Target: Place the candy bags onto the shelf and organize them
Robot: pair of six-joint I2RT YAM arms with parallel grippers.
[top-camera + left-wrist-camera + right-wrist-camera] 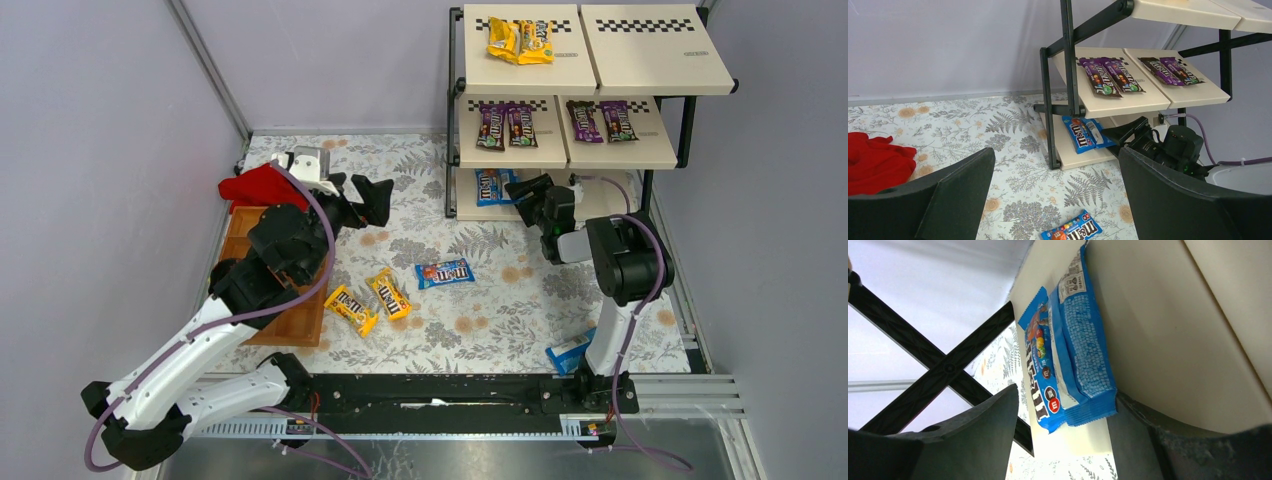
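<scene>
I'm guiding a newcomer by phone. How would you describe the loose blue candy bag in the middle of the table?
Look at the flowered table in front of the shelf. Near its middle lie three loose bags; the blue bag is the rightmost, beside two yellow bags. The other loose blue bag lies at the right arm's base.

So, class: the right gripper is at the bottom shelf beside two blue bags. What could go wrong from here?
The open right gripper sits close to the two blue bags, which lie near the edge of the bottom board; backing out could drag them off. It also sits low, under the middle board; rising carelessly might bump that and shift the purple bags.
</scene>
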